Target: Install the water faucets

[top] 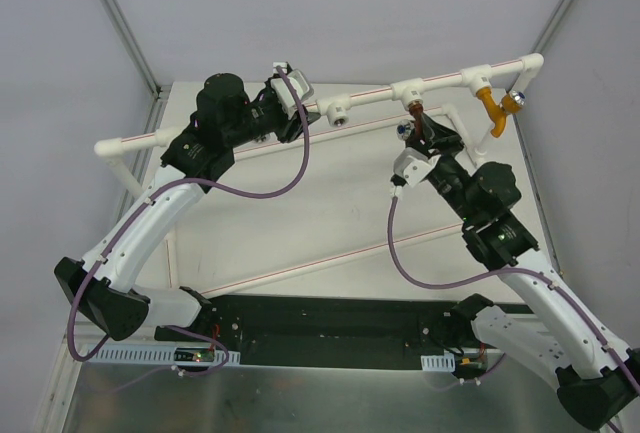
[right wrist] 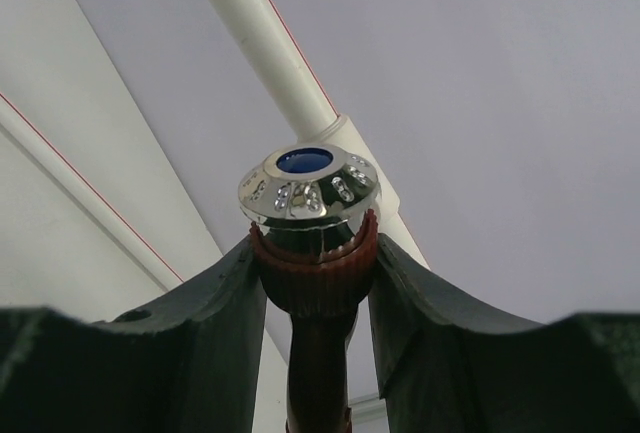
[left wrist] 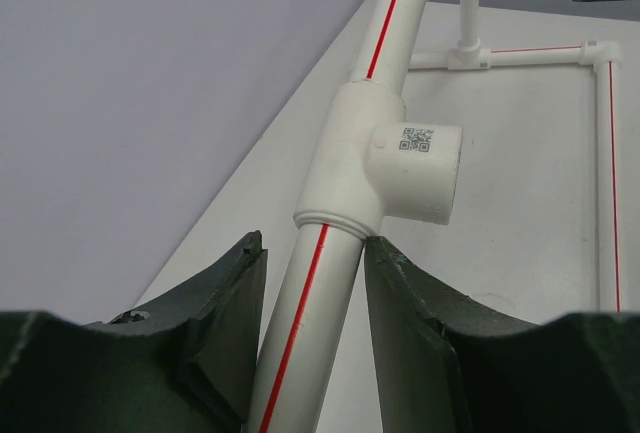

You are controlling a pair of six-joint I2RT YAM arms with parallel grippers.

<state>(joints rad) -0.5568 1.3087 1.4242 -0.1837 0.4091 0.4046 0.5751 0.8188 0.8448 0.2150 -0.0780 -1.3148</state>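
Note:
The dark reddish-brown faucet [top: 414, 113] hangs under a tee socket [top: 411, 88] on the back white pipe. My right gripper [top: 418, 135] is shut on it; in the right wrist view my fingers [right wrist: 225, 303] clamp its ribbed collar [right wrist: 312, 278] just below the shiny silver-blue cap [right wrist: 308, 185]. The orange-yellow faucet [top: 489, 106] hangs from the tee [top: 477, 77] further right, untouched. My left gripper [top: 297, 118] is shut on the white pipe [left wrist: 310, 313] just left of an empty tee socket [left wrist: 400, 153], which also shows in the top view [top: 337, 108].
The white pipe frame [top: 200, 133] runs across the back of the table with legs at both ends. Red-striped white pipes lie on the table top. A black rail [top: 320, 318] carries the arm bases at the near edge.

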